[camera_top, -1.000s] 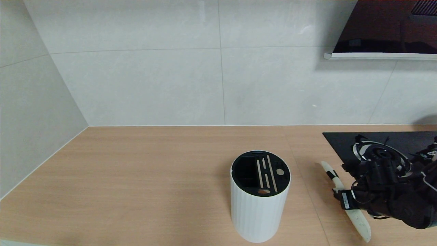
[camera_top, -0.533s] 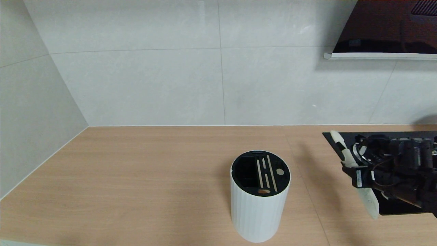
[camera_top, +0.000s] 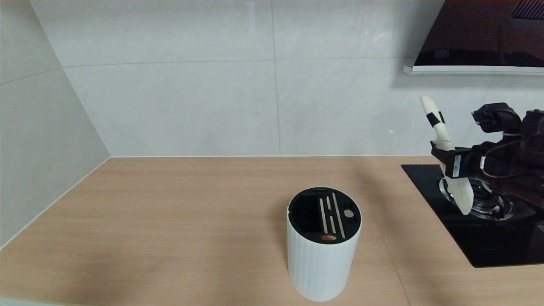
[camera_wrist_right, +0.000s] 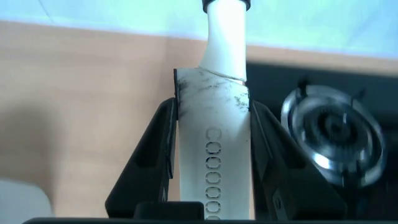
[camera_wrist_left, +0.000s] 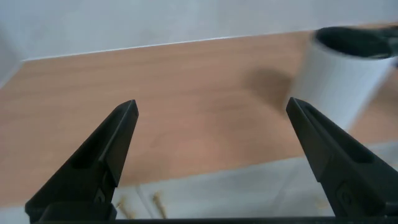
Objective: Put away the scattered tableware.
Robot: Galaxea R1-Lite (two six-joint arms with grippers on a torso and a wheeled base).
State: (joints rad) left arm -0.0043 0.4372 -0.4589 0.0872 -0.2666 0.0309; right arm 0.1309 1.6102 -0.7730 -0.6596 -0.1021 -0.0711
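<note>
1. My right gripper is clamped on a white knife and holds it in the air over the near-left corner of the black gas hob, clear of the surface.
2. Knife's long axis: close to upright, tilted. In the head view the handle end is up and leans toward my left; the blade tip points down, toward my right, in front of the burner.
3. The handle has a black band near its top.
4. In the right wrist view the knife runs straight out between my two black fingers. The right gripper pinches the wide blade by its two edges, just short of the narrow handle. The blade has a row of small oval holes and dark scuff marks.
5. The burner sits beside the blade in that view, with wooden countertop on the other side.
6. My left gripper is spread wide with nothing in it. It hangs over the front edge of the countertop.
7. A white ribbed knife holder stands upright on the wooden countertop, to the left of the hob and well apart from the knife. Its black top has a large opening, narrow slots and a small round hole.
8. The left wrist view shows the holder beyond one finger.
9. Grey tiled wall behind, dark range hood at the upper right.
</note>
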